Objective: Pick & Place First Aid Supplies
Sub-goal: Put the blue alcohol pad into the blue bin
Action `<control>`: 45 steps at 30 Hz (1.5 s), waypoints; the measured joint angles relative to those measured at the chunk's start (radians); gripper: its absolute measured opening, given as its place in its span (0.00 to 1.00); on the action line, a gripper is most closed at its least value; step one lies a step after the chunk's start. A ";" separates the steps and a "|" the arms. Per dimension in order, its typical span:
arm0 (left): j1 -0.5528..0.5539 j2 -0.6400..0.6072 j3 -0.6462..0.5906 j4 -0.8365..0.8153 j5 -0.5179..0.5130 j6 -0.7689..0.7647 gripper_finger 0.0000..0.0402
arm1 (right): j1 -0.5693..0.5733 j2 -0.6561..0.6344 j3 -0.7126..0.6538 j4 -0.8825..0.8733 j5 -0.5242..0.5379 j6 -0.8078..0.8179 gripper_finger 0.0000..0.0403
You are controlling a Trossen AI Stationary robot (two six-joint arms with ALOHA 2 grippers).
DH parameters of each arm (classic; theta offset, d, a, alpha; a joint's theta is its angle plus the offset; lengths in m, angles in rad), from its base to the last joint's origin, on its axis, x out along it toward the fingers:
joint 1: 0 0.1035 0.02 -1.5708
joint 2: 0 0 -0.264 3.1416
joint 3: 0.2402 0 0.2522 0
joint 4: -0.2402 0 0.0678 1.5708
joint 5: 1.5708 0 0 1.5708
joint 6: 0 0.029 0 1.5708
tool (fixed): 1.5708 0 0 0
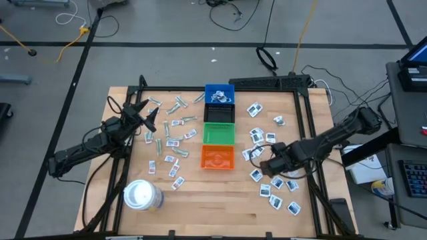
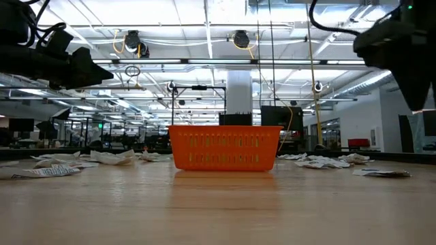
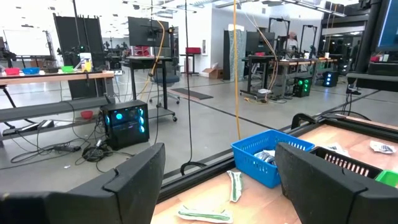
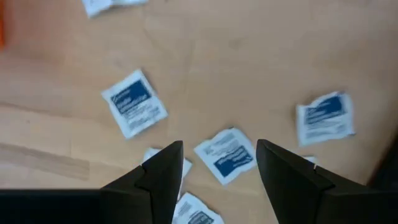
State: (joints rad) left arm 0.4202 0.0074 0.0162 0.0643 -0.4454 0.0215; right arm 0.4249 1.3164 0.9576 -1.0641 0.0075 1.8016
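The first aid supplies lie flat on the wooden table in two scatters. Slim green-grey wrappers and small white strips (image 1: 170, 133) are left of the bins. White squares with blue print (image 1: 270, 187) are right of them. My right gripper (image 1: 268, 162) hangs open over the right scatter and points down. One white square (image 4: 225, 155) lies on the table below the gap between its fingers, and they stand clear of it. My left gripper (image 1: 148, 111) waits open and level above the far left of the table, facing the blue bin (image 3: 272, 152).
A row of small bins runs down the table's middle: blue (image 1: 219, 93), a dark one (image 1: 219, 112), green (image 1: 218, 133) and orange (image 1: 217, 157). A large white tub (image 1: 142, 195) stands near the front left. A black frame rail (image 1: 308, 127) borders the table's right side.
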 joint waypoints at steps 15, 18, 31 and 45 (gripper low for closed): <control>0.000 0.000 0.000 0.000 0.000 0.000 0.76 | 0.056 0.058 -0.232 0.326 -0.193 0.030 0.50; 0.000 0.000 0.000 0.000 0.000 0.000 0.76 | 0.055 0.066 -0.259 0.369 -0.223 0.016 0.50; 0.000 0.000 0.000 0.000 0.000 0.000 0.76 | 0.054 0.064 -0.318 0.469 -0.282 0.019 0.27; 0.000 0.000 0.000 0.000 0.000 0.000 0.76 | -0.017 0.063 -0.263 0.352 -0.264 -0.276 0.03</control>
State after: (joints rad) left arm 0.4204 0.0074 0.0162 0.0640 -0.4454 0.0213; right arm 0.4082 1.3795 0.6942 -0.7119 -0.2566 1.5254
